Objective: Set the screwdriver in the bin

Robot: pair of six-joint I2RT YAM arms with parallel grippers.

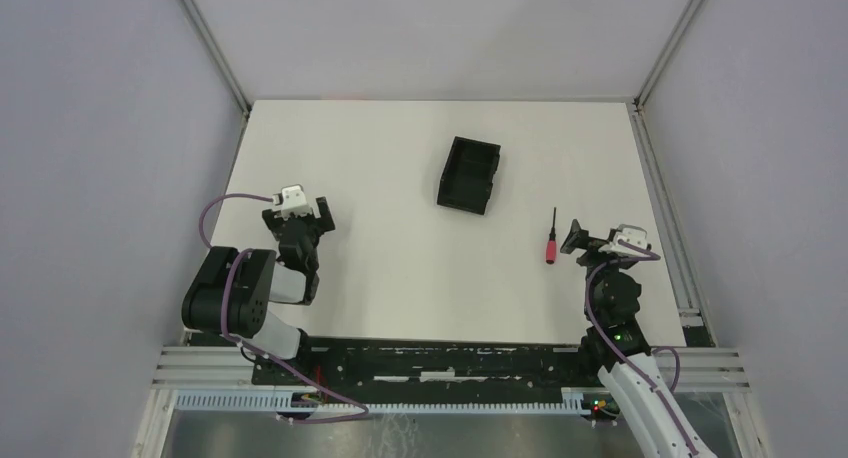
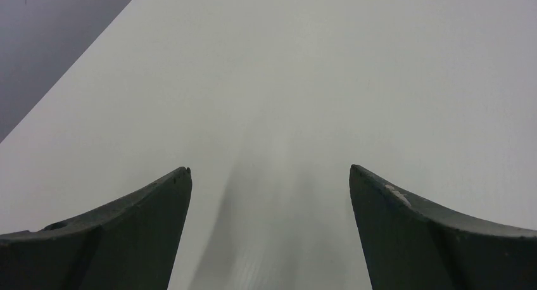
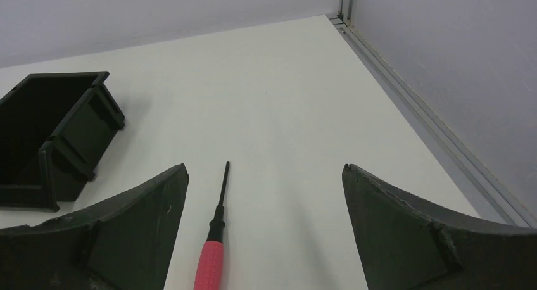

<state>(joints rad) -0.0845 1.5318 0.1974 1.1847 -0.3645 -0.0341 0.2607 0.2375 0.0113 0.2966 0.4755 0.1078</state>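
Screwdriver (image 3: 213,255), red-handled, lies flat on the white worktop (image 3: 285,100) in the gap between the right fingers (image 3: 126,233). It is close beside the left-hand one without touching it, and its black shaft points away from them. Grey walls and a metal rail (image 3: 405,94) close the worktop in. The black bin (image 3: 50,132) stands ahead and left of those fingers, apart from the screwdriver. The right fingers are spread wide, holding nothing. The left fingers (image 2: 120,233) are likewise apart above the worktop, gripping nothing.
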